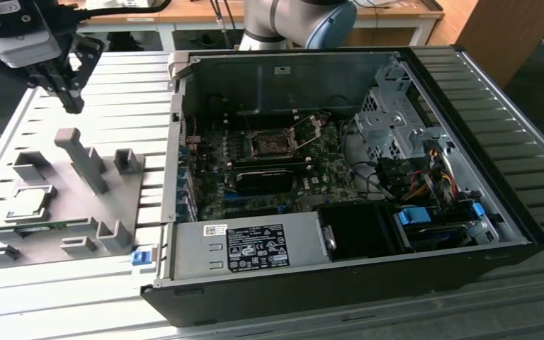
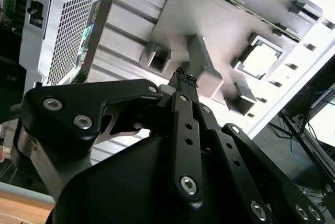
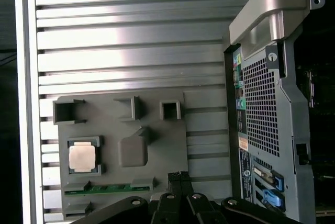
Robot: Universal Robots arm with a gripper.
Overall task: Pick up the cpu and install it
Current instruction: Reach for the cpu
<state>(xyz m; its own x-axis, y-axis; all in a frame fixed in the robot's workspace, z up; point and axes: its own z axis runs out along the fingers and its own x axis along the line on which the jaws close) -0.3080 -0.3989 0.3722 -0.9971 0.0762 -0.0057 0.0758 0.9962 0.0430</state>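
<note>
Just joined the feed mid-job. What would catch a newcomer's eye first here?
The big open computer case dominates the exterior view's right, with the socket on its board exposed. On the exterior view's left, the grey tray lies on the slatted table with the cpu seated in a recess. The gripper hangs above the tray, shut and empty.

A: Room over the cpu (image 3: 82, 157)?
B: Open from above. Low pocket walls ring it on the tray (image 3: 167, 150).
A: Blockers?
B: Tall post (image 1: 83, 159) near it, short posts (image 1: 127, 163) round the tray, stick (image 3: 112, 188) just beside the pocket.
A: Claw (image 1: 71, 106)?
B: In free air above the tray, touching nothing. Case (image 1: 253, 78) on the exterior view's right, with bare desk (image 1: 130, 85) between.
</note>
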